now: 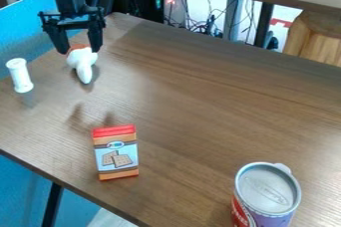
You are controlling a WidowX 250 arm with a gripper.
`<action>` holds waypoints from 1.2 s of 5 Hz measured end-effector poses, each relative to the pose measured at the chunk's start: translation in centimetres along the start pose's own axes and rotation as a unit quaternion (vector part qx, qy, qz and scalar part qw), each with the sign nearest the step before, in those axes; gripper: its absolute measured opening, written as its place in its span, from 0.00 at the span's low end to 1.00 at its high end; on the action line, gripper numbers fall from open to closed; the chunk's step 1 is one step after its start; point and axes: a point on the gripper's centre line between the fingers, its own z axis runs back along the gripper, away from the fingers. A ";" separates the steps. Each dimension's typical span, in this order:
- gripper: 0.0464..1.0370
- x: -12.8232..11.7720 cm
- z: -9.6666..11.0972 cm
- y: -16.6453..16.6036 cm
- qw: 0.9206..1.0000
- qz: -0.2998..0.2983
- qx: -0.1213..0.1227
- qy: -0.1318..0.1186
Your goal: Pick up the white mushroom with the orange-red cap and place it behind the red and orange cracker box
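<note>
Claw [79, 50] hangs open, fingers spread by the white, orange-ended object [83, 62]. Its rounded, tapering shape might roll away if one finger nudges it first.

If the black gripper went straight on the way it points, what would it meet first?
Likely the white object with the orange-red top, right at the gripper, then the table. Depth is unclear here, so gripper and object may already touch.
</note>
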 end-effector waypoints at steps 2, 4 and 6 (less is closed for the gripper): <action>0.96 0.4 -1.8 -0.2 0.994 0.083 0.061 -0.036; 0.96 0.8 -3.9 -1.1 0.991 0.104 0.077 -0.028; 0.96 1.8 -5.1 -0.7 0.982 0.140 0.122 -0.035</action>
